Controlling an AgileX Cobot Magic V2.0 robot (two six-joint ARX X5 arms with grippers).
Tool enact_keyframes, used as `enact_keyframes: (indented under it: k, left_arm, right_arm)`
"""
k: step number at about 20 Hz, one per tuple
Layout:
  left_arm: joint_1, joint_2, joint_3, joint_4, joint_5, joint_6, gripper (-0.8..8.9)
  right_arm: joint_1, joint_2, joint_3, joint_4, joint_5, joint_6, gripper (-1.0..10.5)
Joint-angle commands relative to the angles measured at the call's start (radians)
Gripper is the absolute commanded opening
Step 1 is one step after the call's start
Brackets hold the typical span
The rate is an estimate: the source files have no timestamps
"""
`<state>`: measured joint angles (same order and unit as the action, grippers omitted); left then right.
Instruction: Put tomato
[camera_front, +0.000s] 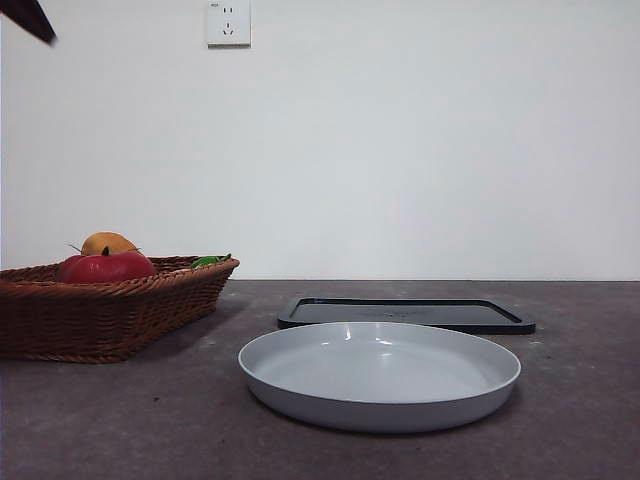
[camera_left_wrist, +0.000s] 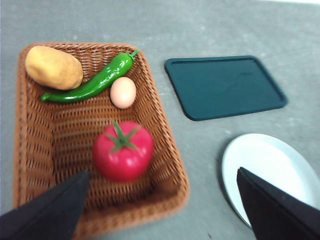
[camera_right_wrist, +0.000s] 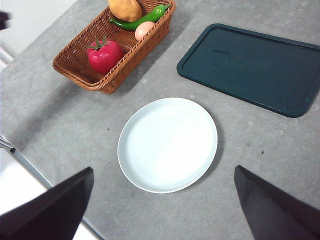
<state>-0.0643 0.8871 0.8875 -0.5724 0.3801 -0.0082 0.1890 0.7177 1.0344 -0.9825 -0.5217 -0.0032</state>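
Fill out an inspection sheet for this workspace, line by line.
Surface: grey table, speckled.
Job's things: tomato lies in the wicker basket.
Clutter: potato, green pepper and egg share the basket; empty grey plate; dark tray beside it.
Grippers: left gripper open, above the basket's edge; right gripper open, above the table near the plate.
Cables: nothing seen.
Surroundings: white wall, wall socket.

Basket (camera_front: 110, 310) wall hides the tomato's (camera_front: 105, 267) underside.
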Motion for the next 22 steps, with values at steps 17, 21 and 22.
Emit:
enact_keyframes:
  k: [17, 21, 22]
  left_arm:
    - [-0.026, 0.573, 0.021, 0.378, -0.004, 0.148, 4.79]
    - [-0.034, 0.626, 0.021, 0.394, -0.006, 0.183, 4.79]
    - [-0.034, 0.637, 0.021, 0.395, -0.006, 0.188, 4.79]
  right_arm:
    - [0.003, 0.007, 0.020, 0.009, -0.002, 0.003, 4.5]
    - [0.003, 0.007, 0.020, 0.009, -0.002, 0.003, 4.5]
    - [0.003, 0.007, 0.020, 0.009, -0.002, 0.003, 4.5]
